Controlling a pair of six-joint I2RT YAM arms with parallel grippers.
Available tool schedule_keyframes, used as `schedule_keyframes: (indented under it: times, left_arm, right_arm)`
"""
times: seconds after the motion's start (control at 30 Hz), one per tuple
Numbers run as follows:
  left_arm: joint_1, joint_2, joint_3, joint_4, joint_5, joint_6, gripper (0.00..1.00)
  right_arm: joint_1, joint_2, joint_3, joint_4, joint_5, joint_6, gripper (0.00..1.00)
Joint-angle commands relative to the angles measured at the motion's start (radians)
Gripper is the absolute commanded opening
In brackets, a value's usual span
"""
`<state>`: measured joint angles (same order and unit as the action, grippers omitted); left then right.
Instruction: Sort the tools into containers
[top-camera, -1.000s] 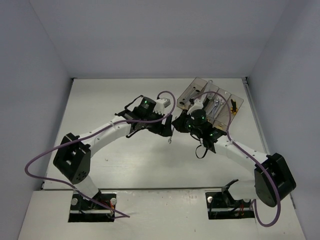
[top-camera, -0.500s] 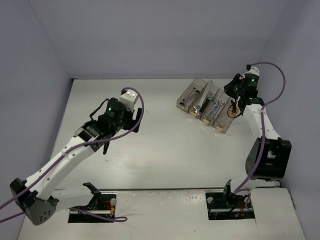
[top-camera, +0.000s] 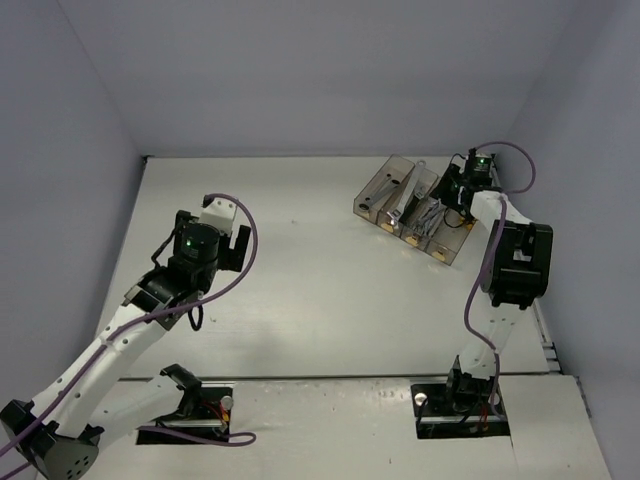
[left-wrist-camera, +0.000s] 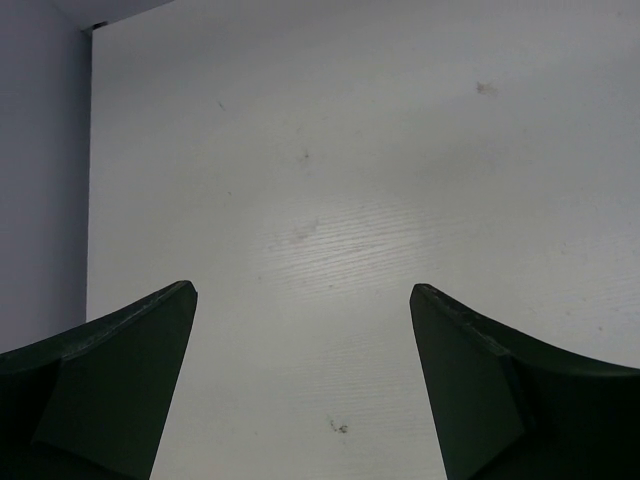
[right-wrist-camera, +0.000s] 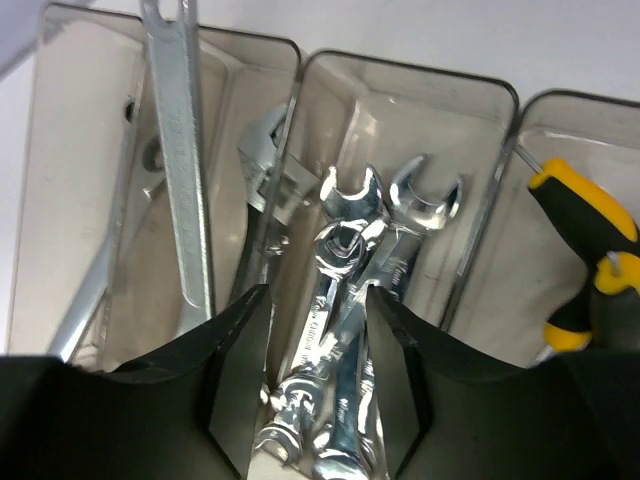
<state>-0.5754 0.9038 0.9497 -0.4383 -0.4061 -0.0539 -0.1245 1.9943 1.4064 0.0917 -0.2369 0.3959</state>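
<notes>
- Overhead, four joined smoky-brown bins (top-camera: 372, 193) sit at the far right of the white worktop (top-camera: 300, 260), with tools lying inside them.
- Above the bins hangs the right gripper (right-wrist-camera: 316, 290), its jaws narrowly parted astride a bundle of silver wrenches (right-wrist-camera: 345, 250) that lies in one compartment. Whether the pads touch them cannot be told.
- To one side a long silver wrench (right-wrist-camera: 178, 150) juts past the rim, and to the other a yellow-and-black driver (right-wrist-camera: 585, 215) rests in the end compartment.
- Well apart from the bins, the left gripper (left-wrist-camera: 302, 288) hovers over the worktop, jaws wide and holding nothing.
</notes>
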Motion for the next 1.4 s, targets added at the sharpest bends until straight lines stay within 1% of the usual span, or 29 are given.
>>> schedule_keyframes:
  times: [0.0,0.1,0.23,0.3,0.37,0.43,0.53,0.57,0.63,0.73,0.93,1.0,1.07,1.17,1.37]
  left_arm:
    - [0.033,-0.018,0.026,0.062,-0.016,0.011,0.85]
    - [0.035,-0.039,0.023,0.059,-0.016,0.008,0.85]
    - [0.037,-0.07,0.021,0.058,-0.014,0.008,0.85]
    - [0.04,-0.084,0.019,0.059,-0.01,0.009,0.85]
    - [0.042,-0.092,0.02,0.058,-0.006,0.006,0.85]
    - [0.047,-0.103,0.02,0.057,-0.005,0.002,0.85]
    - [0.051,-0.121,0.014,0.056,0.0,-0.003,0.86]
    - [0.052,-0.125,0.013,0.056,0.003,-0.005,0.86]
    - [0.053,-0.135,0.014,0.051,0.012,-0.014,0.86]
    - [0.055,-0.145,0.018,0.039,0.029,-0.032,0.86]
    - [0.055,-0.172,0.021,0.008,0.065,-0.051,0.86]
    - [0.055,-0.186,0.018,-0.002,0.071,-0.054,0.86]
    - [0.055,-0.206,0.013,-0.016,0.078,-0.055,0.86]
    - [0.055,-0.238,0.003,-0.039,0.078,-0.058,0.86]
    - [0.055,-0.319,-0.051,-0.051,0.05,-0.06,0.86]
  right_arm:
    - [0.011,-0.089,0.058,0.027,0.002,-0.012,0.46]
    - [0.006,-0.197,0.012,0.002,0.055,-0.052,0.47]
    - [-0.011,-0.405,-0.098,-0.037,0.125,-0.126,0.49]
    - [-0.013,-0.553,-0.173,-0.066,0.18,-0.164,0.5]
    - [-0.014,-0.714,-0.234,-0.081,0.214,-0.185,0.54]
    - [-0.015,-0.868,-0.304,-0.115,0.229,-0.182,0.61]
    - [-0.013,-1.078,-0.402,-0.164,0.24,-0.165,0.76]
    - [-0.012,-1.127,-0.425,-0.179,0.255,-0.158,0.8]
    - [-0.012,-1.241,-0.484,-0.213,0.263,-0.118,0.9]
    - [-0.012,-1.368,-0.541,-0.268,0.271,-0.062,1.0]
    - [-0.012,-1.59,-0.597,-0.343,0.246,-0.037,1.0]
    - [-0.012,-1.639,-0.609,-0.361,0.236,-0.035,1.0]
    - [-0.012,-1.678,-0.617,-0.382,0.215,-0.036,1.0]
    - [-0.012,-1.727,-0.618,-0.406,0.229,-0.035,1.0]
    - [-0.01,-1.761,-0.619,-0.418,0.27,-0.031,1.0]
